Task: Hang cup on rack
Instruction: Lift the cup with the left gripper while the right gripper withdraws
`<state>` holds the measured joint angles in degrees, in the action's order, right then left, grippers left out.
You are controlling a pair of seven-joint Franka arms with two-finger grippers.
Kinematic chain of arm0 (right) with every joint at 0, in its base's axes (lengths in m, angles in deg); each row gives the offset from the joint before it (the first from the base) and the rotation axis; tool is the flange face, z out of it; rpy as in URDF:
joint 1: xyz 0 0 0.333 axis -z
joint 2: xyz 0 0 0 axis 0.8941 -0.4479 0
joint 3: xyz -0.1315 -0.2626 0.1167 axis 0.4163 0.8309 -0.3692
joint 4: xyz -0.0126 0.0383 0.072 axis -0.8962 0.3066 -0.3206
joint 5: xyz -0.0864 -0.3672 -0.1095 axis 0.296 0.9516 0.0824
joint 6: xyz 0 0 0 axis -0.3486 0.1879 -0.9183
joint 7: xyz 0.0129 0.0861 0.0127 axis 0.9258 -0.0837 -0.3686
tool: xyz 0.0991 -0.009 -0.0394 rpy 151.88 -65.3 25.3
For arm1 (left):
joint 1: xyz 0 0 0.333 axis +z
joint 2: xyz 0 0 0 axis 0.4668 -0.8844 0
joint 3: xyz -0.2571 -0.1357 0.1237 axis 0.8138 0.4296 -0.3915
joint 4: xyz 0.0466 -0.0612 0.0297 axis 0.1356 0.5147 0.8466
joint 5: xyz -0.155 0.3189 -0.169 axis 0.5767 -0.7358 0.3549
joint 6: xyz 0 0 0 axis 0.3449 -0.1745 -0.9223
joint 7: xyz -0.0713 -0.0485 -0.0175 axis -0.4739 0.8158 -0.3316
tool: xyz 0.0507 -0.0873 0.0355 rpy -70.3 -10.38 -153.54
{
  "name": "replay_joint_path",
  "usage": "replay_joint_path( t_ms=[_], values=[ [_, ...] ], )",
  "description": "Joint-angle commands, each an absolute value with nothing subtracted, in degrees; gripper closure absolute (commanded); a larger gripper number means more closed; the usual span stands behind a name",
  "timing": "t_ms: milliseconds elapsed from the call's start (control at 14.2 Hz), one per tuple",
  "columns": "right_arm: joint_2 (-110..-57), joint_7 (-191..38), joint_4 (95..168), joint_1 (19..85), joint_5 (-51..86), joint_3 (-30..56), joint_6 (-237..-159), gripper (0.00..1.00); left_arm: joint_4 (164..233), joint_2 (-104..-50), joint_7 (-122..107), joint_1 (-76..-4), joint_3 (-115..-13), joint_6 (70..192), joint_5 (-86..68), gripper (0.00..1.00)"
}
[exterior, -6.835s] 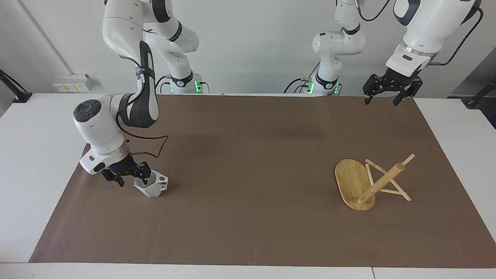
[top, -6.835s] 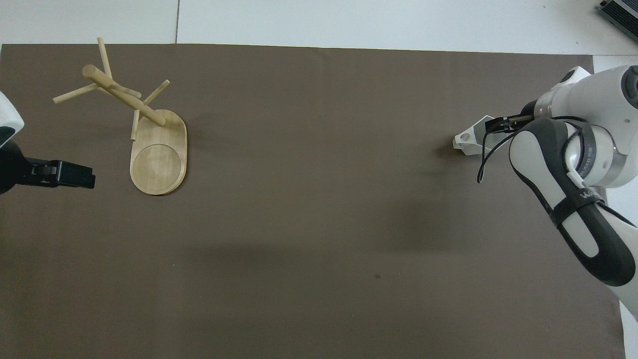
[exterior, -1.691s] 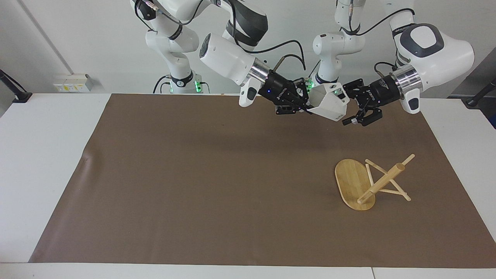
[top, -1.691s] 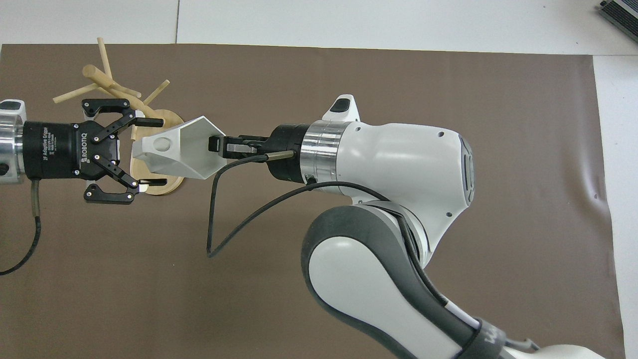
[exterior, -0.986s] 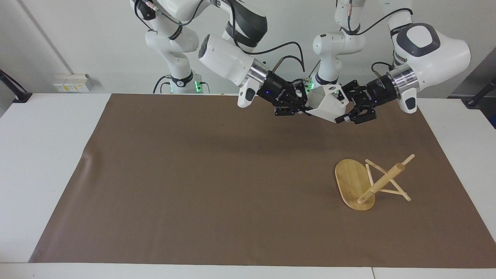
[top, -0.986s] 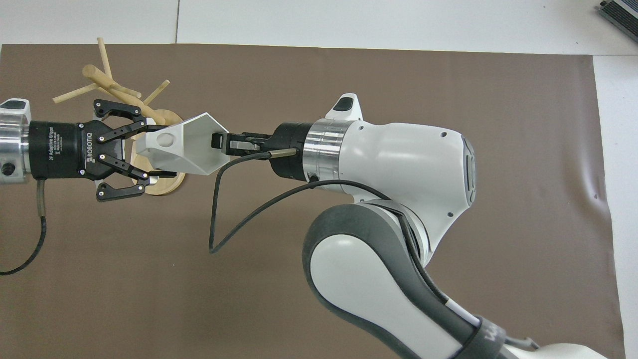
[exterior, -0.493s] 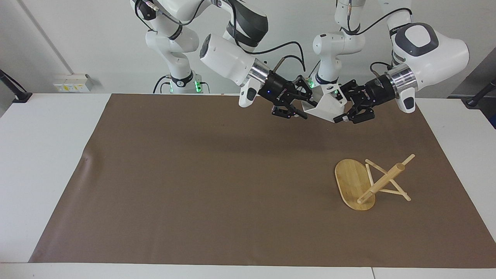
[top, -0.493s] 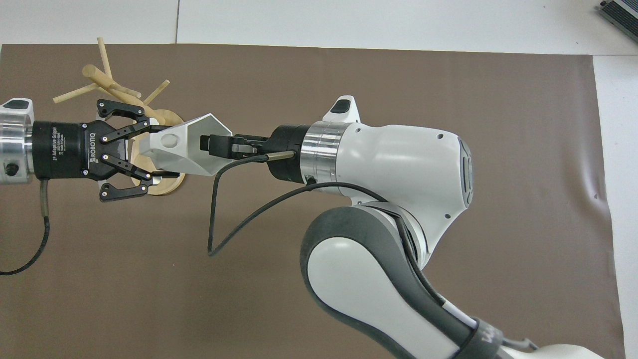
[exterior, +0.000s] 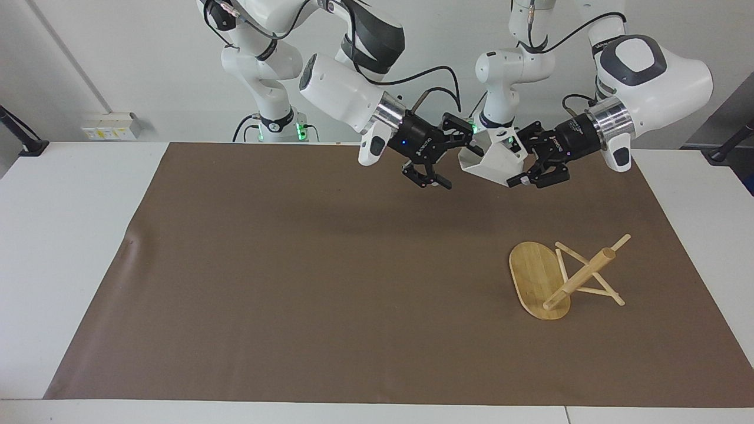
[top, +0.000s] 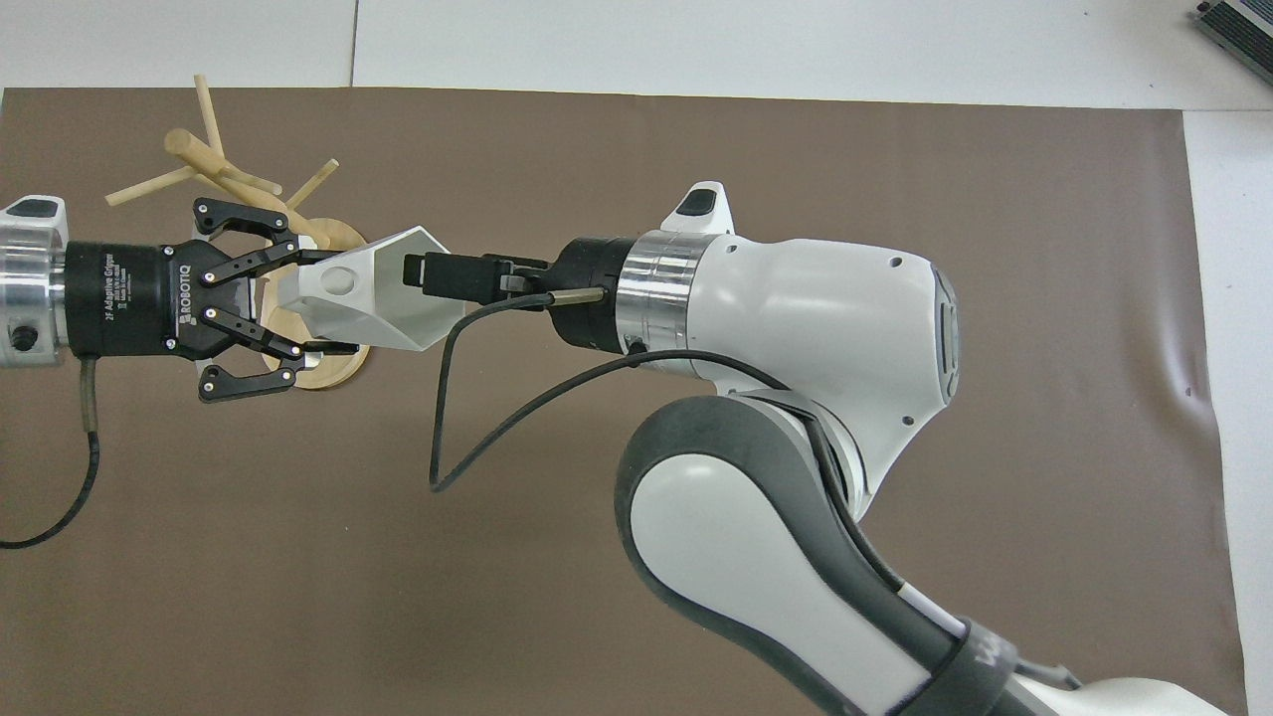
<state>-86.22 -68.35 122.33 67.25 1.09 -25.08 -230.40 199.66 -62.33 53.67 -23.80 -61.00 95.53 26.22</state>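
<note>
The white faceted cup (exterior: 493, 160) (top: 370, 296) hangs in the air over the brown mat. My left gripper (exterior: 519, 162) (top: 320, 296) is shut on its handle end, holding it tilted. My right gripper (exterior: 449, 155) (top: 434, 277) is open just beside the cup's mouth and touches nothing. The bamboo rack (exterior: 580, 274) (top: 231, 185) stands on its oval base (exterior: 533, 275) (top: 328, 376) on the mat toward the left arm's end. In the overhead view the left gripper and the cup hide part of the base.
The brown mat (exterior: 306, 282) covers most of the white table (exterior: 65, 247). The right arm's black cable (top: 467, 438) loops below its wrist. Only the rack rests on the mat.
My right gripper has opened, let go of the cup's rim and drawn back a little toward its own side. The left gripper has shut on the cup, which is now higher up.
</note>
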Motion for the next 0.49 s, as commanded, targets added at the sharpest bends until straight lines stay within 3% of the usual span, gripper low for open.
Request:
replay_joint_path(
  t_ms=[0, 141, 423],
  values=[
    [-83.8, -67.4, 123.6, 68.1, 1.1, -21.7, -229.4, 0.00, 200.6, -61.2, 53.3, -24.5, -61.5, 96.6, 26.4, 1.00],
    [-81.6, -66.9, 122.9, 68.1, 4.6, -15.1, -221.5, 0.00, 200.7, -61.2, 53.4, -24.5, -61.5, 96.6, 26.3, 1.00],
    [-80.4, -59.6, 114.8, 68.1, 25.6, -3.8, -197.2, 0.00, 201.3, -61.2, 53.8, -24.6, -61.5, 98.4, 25.4, 1.00]
  ],
)
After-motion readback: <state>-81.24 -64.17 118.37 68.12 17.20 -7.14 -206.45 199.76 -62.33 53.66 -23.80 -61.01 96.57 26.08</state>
